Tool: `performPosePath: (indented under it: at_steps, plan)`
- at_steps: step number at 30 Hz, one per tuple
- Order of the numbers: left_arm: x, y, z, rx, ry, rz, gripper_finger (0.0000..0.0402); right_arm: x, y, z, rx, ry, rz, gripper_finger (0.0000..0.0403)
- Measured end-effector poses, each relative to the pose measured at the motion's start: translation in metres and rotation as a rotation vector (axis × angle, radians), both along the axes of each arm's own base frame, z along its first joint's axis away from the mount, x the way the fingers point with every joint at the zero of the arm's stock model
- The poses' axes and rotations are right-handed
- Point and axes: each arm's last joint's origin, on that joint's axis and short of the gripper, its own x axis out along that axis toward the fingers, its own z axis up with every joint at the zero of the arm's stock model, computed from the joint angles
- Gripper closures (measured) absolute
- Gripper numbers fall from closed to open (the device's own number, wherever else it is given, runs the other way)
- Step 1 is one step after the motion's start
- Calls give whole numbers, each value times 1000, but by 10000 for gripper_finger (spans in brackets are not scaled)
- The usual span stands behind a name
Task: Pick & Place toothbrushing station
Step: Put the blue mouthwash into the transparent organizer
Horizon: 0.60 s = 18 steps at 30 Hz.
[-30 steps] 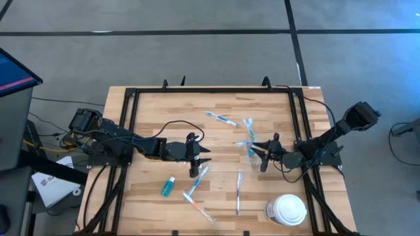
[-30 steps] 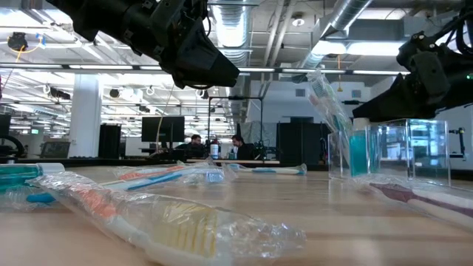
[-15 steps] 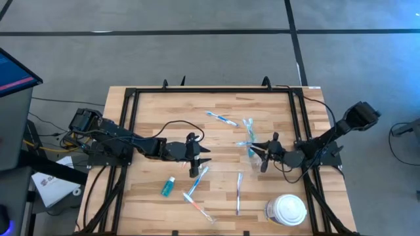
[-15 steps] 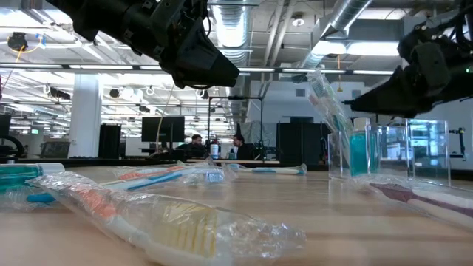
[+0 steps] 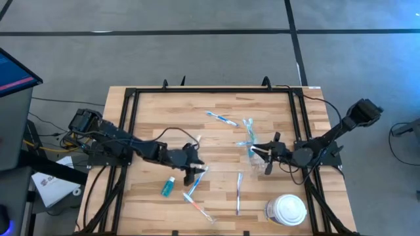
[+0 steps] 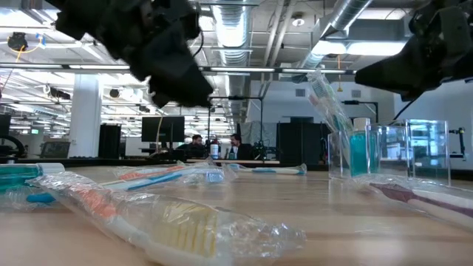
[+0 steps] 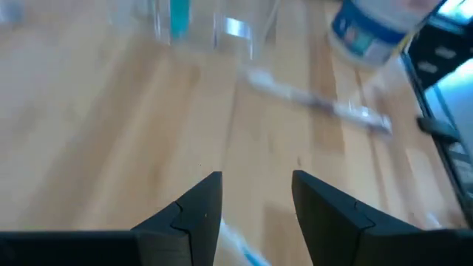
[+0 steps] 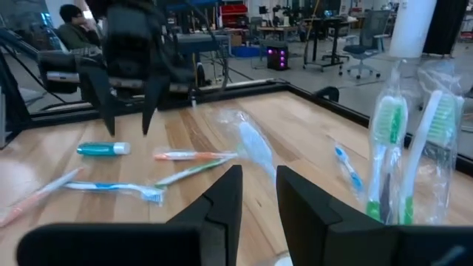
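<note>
Left hand (image 5: 196, 172) has dropped toward the wrapped toothbrushes (image 5: 197, 185); right hand (image 5: 268, 157) lifted beside the clear cup (image 5: 250, 149).
Crinkly-wrapped slim brushes lie on the pale wood-plank tabletop (image 5: 151, 118); left fingers spread and empty, right nearly together, empty.

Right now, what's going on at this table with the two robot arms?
Two dark arms are working over a wooden table scattered with wrapped toothbrushes. The left gripper hangs open just above a blue and white wrapped toothbrush, near a small teal tube, holding nothing. The right gripper sits beside the small clear plastic cup, which already holds green and white wrapped toothbrushes; its fingers are slightly apart and look empty. A large white lidded container stands at the table's corner.
</note>
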Motion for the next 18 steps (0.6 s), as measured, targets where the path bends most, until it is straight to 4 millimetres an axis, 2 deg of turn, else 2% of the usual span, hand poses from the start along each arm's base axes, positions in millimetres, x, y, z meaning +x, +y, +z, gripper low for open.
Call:
performPosePath:
  at_steps: [10, 14, 18]
  plan:
    - [-20, -15, -18, -338, 337, -39, 243, -3, 2, 5, 16, -25, 22, 328]
    - [-25, -21, -19, -458, 423, -68, 244, -3, 2, 5, 16, -25, 21, 328]
    - [-37, -21, -14, -488, 509, -21, 253, -3, 2, 5, 16, -25, 22, 328]
